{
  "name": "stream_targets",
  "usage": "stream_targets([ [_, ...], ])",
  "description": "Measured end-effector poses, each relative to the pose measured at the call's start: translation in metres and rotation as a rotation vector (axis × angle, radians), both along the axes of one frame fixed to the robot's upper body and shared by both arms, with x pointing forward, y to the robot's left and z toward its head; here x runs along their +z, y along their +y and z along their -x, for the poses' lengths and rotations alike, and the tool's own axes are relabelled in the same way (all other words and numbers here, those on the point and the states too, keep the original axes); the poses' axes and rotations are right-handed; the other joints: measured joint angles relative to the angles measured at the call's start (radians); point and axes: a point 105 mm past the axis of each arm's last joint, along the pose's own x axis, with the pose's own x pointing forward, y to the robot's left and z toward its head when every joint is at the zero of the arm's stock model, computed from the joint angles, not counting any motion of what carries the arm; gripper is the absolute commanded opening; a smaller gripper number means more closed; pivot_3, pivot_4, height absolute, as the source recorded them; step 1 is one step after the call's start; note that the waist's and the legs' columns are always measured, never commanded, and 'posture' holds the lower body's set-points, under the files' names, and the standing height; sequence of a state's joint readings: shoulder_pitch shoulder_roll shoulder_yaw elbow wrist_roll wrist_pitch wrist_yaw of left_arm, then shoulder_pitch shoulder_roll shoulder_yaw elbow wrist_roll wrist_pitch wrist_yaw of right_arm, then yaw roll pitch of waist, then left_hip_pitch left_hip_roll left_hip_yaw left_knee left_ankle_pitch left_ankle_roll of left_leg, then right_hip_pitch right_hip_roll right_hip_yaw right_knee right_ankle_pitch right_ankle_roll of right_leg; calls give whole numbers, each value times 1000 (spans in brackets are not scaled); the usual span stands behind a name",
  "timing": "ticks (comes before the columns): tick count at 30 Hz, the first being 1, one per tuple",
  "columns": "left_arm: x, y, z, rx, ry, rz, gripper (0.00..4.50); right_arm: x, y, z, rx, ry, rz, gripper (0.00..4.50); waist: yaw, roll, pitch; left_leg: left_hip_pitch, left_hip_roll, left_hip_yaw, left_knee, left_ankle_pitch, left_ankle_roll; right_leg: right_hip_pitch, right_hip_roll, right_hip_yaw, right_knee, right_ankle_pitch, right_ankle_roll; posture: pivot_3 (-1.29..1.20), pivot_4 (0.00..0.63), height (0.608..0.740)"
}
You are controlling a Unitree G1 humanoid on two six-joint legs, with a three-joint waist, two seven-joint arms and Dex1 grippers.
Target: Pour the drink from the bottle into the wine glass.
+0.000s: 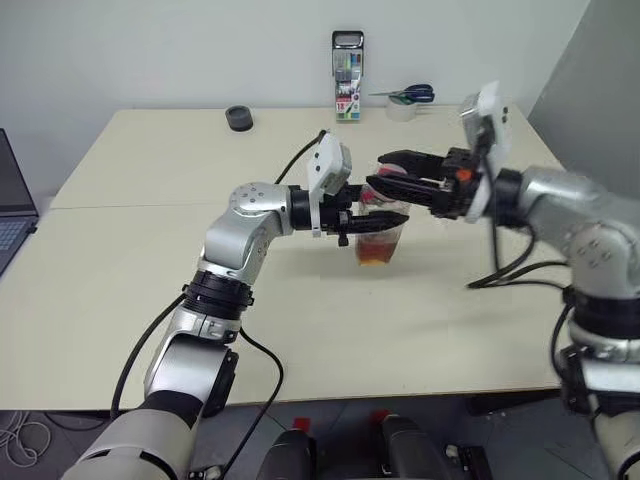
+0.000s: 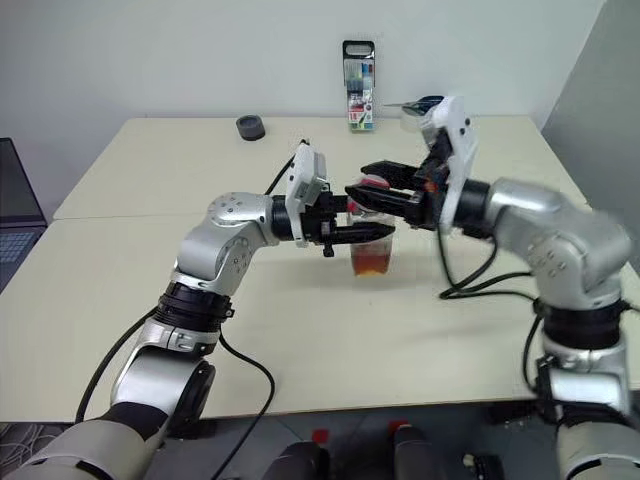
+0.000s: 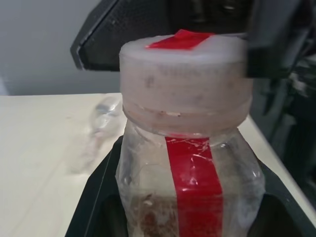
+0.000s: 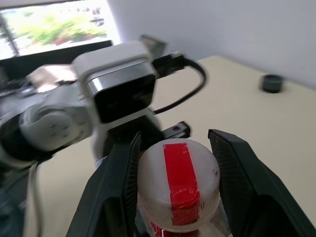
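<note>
Bottle (image 3: 190,163) upright above mid-table (image 1: 150,300), left gripper (image 1: 385,221) clamped on its body; drink (image 1: 376,250) low inside. Right gripper (image 4: 180,185) closed round the cap (image 4: 178,180). Behind: marker case (image 1: 348,75), scissors (image 1: 412,95), tape roll (image 1: 239,118). Laptop (image 1: 12,205) at the left edge.

Bottle (image 3: 187,197): clear crinkled plastic, glossy red label strip. Cap (image 4: 178,180): matt white plastic, scuffed, red tape. Worktop (image 1: 150,260): smooth matt cream surface. End effector fingers (image 4: 242,182): matt black plastic.
</note>
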State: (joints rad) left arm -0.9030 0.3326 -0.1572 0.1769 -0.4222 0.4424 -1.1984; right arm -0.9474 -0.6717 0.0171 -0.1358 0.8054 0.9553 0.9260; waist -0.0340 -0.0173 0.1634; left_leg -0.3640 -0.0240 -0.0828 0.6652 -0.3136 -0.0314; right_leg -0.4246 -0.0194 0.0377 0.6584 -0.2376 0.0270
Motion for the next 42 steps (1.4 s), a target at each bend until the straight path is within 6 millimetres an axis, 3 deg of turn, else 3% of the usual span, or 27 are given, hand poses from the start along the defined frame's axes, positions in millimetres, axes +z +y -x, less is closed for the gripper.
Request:
stream_targets([
  [3,2,1,4,-17,14,-11,1896,1,-1,-2,75,-2,1,2847,-2,0,0,0,1,0,0,0,0,0,0,0,1,0,0,0,150,740],
  [7,2,1,1,0,16,-10,1896,5,-6,-6,52,-9,-32,4249,3,0,0,-1,0,-2,1,0,0,-1,-1,1,0,0,0,0,150,740],
  [8,2,1,0,10,13,-7,1896,5,-12,-5,26,-22,-36,4400,5,0,0,-1,0,-2,1,0,-1,-1,-2,0,0,0,0,0,150,740],
  [12,3,5,-6,59,-10,0,1896,-9,-27,0,-112,-2,-64,4400,10,0,0,-3,-1,-3,1,2,-3,-1,-4,0,-1,0,0,0,150,740],
  [15,3,5,-9,79,-13,4,1896,-12,-25,9,-180,-8,-106,4400,9,0,0,-3,0,-3,1,2,-4,-2,-5,1,0,0,0,0,150,740],
  [18,0,6,-10,96,-17,12,1896,-9,-15,17,-275,-85,-145,4400,3,0,0,-2,1,-2,0,2,-4,-2,-5,2,1,0,0,0,150,740],
  [22,-1,5,-11,105,-21,16,1896,-4,5,13,-417,-163,-234,4400,1,0,0,-1,1,-1,1,2,-4,-3,-4,3,4,0,0,0,150,740],
  [28,-5,8,-17,124,-7,17,1896,-9,22,15,-441,-170,-230,4400,4,0,0,-2,-1,-1,2,2,-4,-3,-3,2,3,0,0,0,150,740],
  [36,-4,5,-20,124,-20,20,1896,-19,20,14,-445,-145,-220,4400,3,0,0,-1,-1,-1,1,2,-3,-3,-2,2,3,0,0,0,150,740],
  [39,-4,5,-20,123,-23,21,1896,-22,19,12,-452,-128,-224,3820,3,0,0,-1,-1,-1,1,2,-3,-3,-2,2,3,0,0,0,150,740],
  [42,-4,5,-20,122,-24,20,1896,-21,15,7,-472,-121,-232,2793,3,0,0,-1,-1,-1,1,2,-3,-3,-2,2,3,0,0,0,150,740],
])
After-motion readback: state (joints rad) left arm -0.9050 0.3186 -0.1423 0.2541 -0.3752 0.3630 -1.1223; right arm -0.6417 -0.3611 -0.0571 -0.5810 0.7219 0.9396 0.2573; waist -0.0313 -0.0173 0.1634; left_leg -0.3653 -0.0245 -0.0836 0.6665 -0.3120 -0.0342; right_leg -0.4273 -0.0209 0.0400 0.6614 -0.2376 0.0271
